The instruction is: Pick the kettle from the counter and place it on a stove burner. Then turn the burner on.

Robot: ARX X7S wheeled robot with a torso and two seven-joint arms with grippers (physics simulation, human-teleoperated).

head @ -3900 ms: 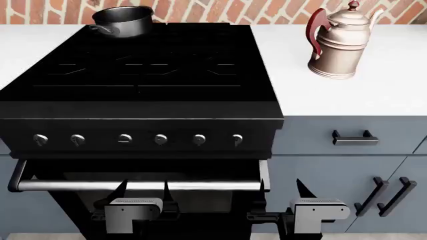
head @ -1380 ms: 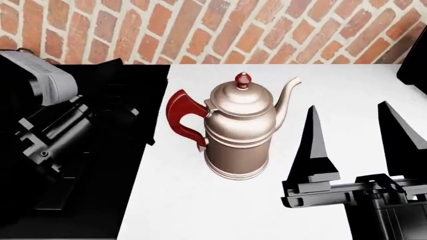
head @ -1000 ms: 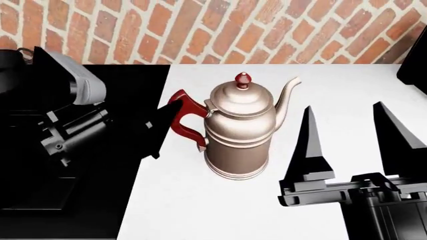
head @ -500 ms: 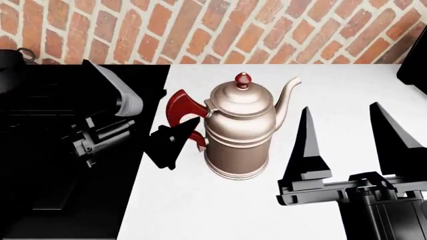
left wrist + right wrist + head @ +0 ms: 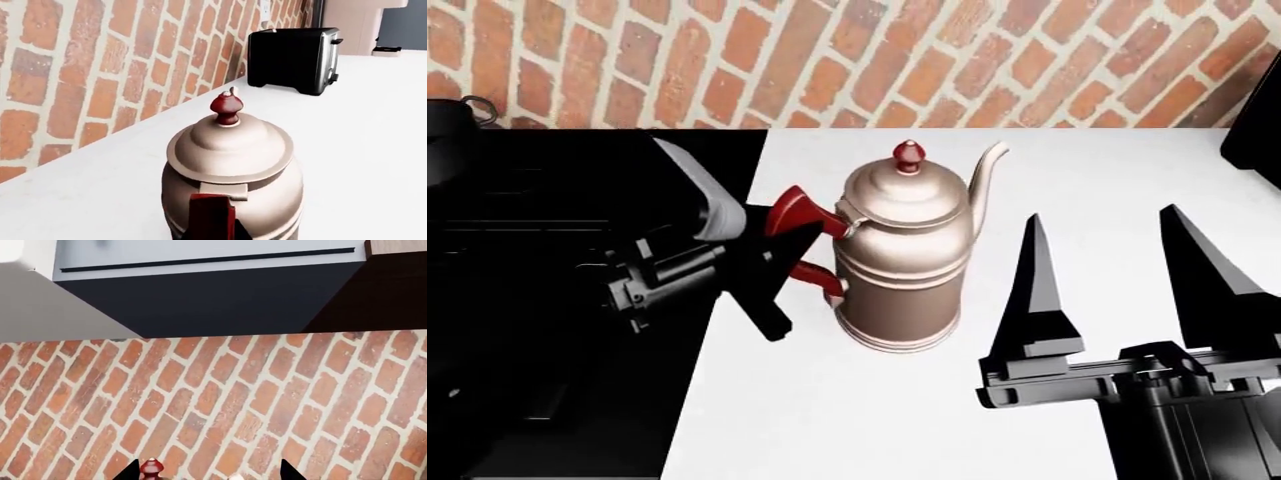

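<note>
At the far left of the head view, a dark pot (image 5: 443, 118) sat at the back of the black stove (image 5: 547, 330). Only its edge showed, so I could not tell if anything was in it. The stove top was very dark, and its burner bars could not be made out.

Next came the left gripper (image 5: 785, 262). It reached over from the stove side to the kettle's red handle (image 5: 798, 222). Its black fingers (image 5: 761, 290) lay on the handle, one crossing the middle of it. It looked like it was holding the handle, but I could not tell if it was shut tight.

The kettle (image 5: 904, 262) stood on the white counter (image 5: 868, 420), just beside the stove's edge. It was a little tilted, and its thin spout (image 5: 981, 180) pointed away from the stove. Its lid was on, with the red knob (image 5: 908, 154) on top, so the inside was hidden. In the left wrist view the kettle (image 5: 232, 175) was very near, with the handle (image 5: 212, 218) close to the camera.

To the right of the kettle was the right gripper (image 5: 1110, 270). Its two pointy black fingers (image 5: 1036, 290) stood up, spread wide, with nothing between them. It was near the kettle but not touching it.

A red brick wall (image 5: 827, 60) ran behind the counter. In the left wrist view a black toaster (image 5: 293, 59) stood farther along the counter, by the wall.
</note>
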